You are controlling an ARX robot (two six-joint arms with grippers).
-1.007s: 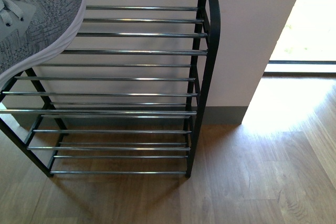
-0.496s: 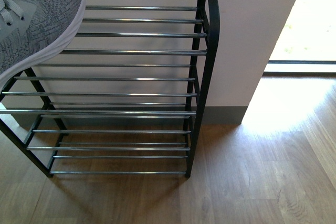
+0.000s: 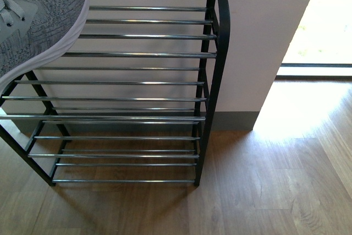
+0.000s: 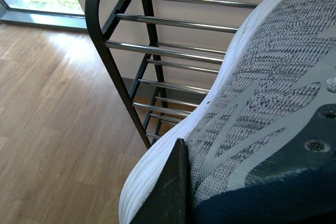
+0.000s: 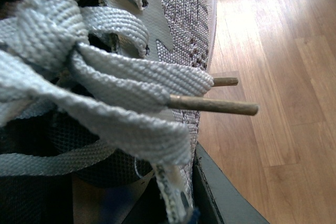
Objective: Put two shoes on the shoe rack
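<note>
Left gripper (image 4: 176, 182) clamped on a grey knit shoe (image 3: 38, 15) — one dark finger (image 4: 168, 198) laid along the line between white sole and knit upper, the other hidden behind the shoe. In the front view, a shoe up at the far left, toe toward the wall (image 3: 264, 37), thick sole covering the left ends of the top chrome rods (image 3: 148, 21). Cannot tell from here about any contact with those rods. In the left wrist view, the curved black end post of the rack (image 3: 214, 53) behind the shoe. Rack upright against the wall on a wood floor (image 3: 275, 180), with a sunlit doorway (image 3: 324, 20) off to the right.

Close up in the right wrist view, the other shoe (image 5: 178, 14): pale woven laces (image 5: 105, 93) knotted, two brown tips (image 5: 220, 106) sticking out over the floor. Dark finger of the right gripper (image 5: 215, 192) just beside this shoe's side — clamped on it. No placing this shoe against the rack from these views.
</note>
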